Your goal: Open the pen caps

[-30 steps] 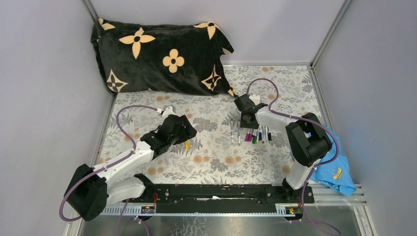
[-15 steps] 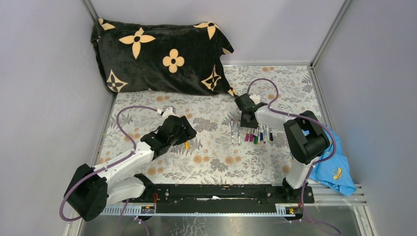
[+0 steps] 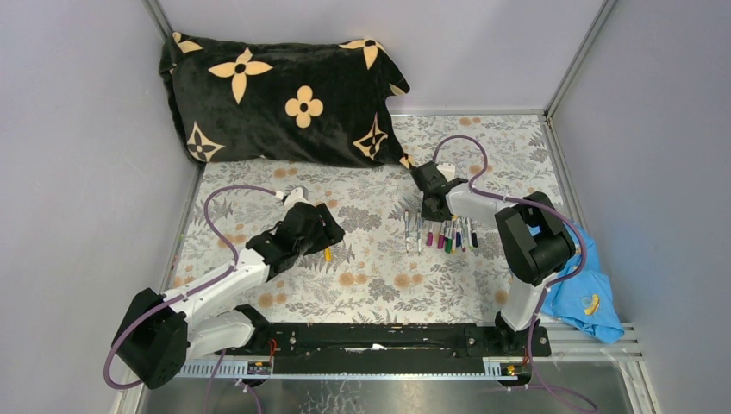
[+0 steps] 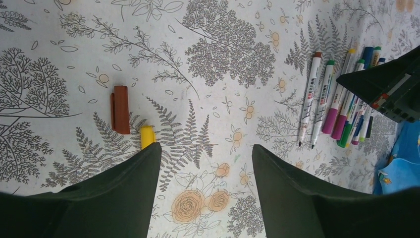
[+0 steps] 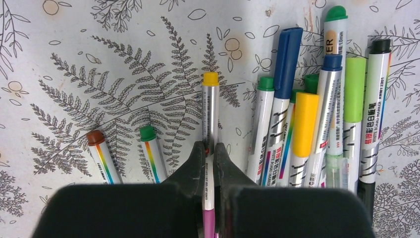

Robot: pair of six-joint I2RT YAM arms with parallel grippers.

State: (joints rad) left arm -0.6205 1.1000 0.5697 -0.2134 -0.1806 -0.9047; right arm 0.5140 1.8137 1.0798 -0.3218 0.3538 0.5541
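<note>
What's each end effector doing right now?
Left end effector: open, holding nothing.
Right end effector: closed on a yellow-tipped pen.

Bright, even light, soft shadows; wrist views bend at edges, left gripper [image 4: 205,148] softly blurred

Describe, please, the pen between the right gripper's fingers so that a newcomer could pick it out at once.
From the black pillow with tan flowers, look near and right to the row of pens on the leaf-print cloth. The right gripper is shut on one pen. It alone pairs a yellow end with a magenta end, lying between a brown-and-green-ended pair and the crowded bunch.
</note>
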